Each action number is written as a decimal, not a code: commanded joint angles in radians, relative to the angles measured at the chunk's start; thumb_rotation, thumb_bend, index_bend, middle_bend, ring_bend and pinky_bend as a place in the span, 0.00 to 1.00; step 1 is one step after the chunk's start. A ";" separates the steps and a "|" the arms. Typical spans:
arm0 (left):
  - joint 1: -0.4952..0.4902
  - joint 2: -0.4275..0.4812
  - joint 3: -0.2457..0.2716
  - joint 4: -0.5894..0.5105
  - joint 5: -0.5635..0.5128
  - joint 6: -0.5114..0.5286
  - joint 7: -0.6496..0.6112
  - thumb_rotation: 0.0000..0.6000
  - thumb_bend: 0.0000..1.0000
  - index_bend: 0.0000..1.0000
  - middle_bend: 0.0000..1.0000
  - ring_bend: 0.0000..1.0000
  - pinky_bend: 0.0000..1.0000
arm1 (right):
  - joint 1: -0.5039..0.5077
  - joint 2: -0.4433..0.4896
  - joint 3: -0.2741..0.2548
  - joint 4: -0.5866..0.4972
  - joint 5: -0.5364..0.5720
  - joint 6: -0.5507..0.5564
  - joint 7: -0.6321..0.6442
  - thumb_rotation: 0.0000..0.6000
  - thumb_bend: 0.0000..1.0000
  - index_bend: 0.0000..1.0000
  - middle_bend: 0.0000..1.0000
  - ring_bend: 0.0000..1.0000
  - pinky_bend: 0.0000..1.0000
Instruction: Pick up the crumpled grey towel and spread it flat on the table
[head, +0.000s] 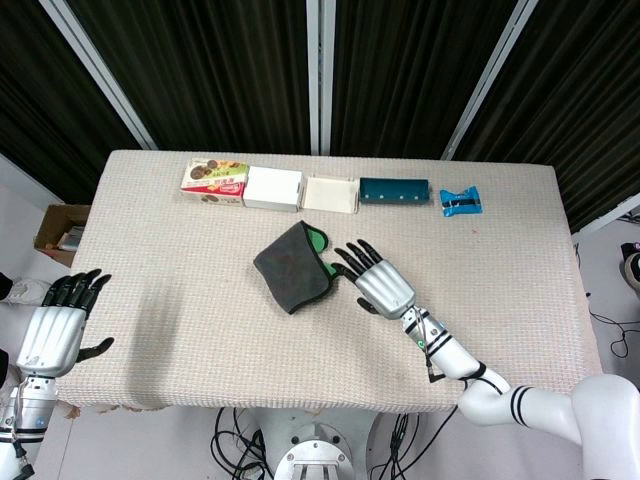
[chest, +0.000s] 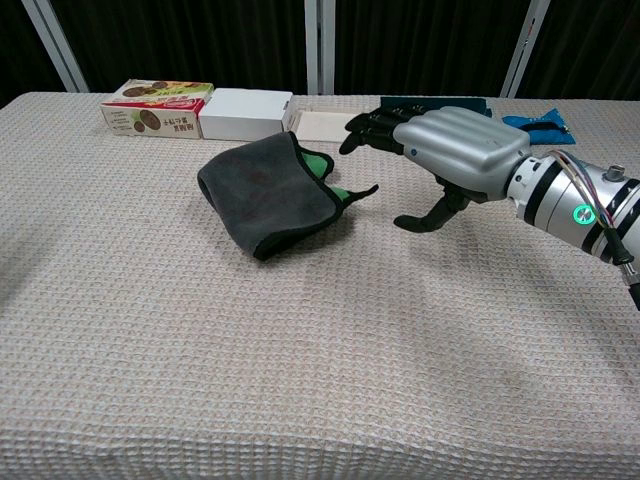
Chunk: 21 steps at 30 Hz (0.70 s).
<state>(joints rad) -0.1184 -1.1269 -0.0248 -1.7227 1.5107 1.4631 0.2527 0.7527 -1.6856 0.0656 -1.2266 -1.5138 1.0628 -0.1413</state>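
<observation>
The grey towel (head: 293, 268) lies bunched in a folded heap near the table's middle, with green showing at its right edge (chest: 318, 165). In the chest view the towel (chest: 268, 194) rests on the cloth-covered table with one corner sticking out toward my right hand. My right hand (head: 376, 279) hovers just right of the towel, fingers spread and pointing at it, holding nothing; in the chest view the right hand (chest: 450, 150) is slightly above the table, not touching the towel. My left hand (head: 60, 325) hangs open off the table's left front edge, far from the towel.
Along the far edge stand a snack box (head: 214, 181), a white box (head: 273, 188), a flat white tray (head: 330, 194), a dark teal box (head: 394, 191) and a blue packet (head: 461, 201). A cardboard box (head: 62, 231) sits on the floor at left.
</observation>
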 joint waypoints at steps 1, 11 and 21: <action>-0.001 -0.001 0.000 0.000 -0.001 -0.003 0.001 1.00 0.01 0.14 0.11 0.11 0.15 | -0.001 -0.005 0.000 0.005 0.002 -0.005 0.002 1.00 0.19 0.15 0.03 0.00 0.00; 0.000 -0.001 0.001 -0.001 0.001 -0.001 0.000 1.00 0.01 0.14 0.11 0.11 0.15 | 0.017 -0.048 0.013 0.062 -0.004 -0.028 0.023 1.00 0.20 0.22 0.05 0.00 0.00; -0.004 0.000 -0.002 0.004 -0.002 -0.005 -0.010 1.00 0.01 0.14 0.11 0.11 0.15 | 0.084 -0.172 0.038 0.206 -0.018 -0.076 0.068 1.00 0.24 0.30 0.07 0.00 0.00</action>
<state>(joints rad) -0.1232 -1.1262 -0.0267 -1.7196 1.5100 1.4576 0.2439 0.8207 -1.8333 0.0991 -1.0475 -1.5243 0.9972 -0.0842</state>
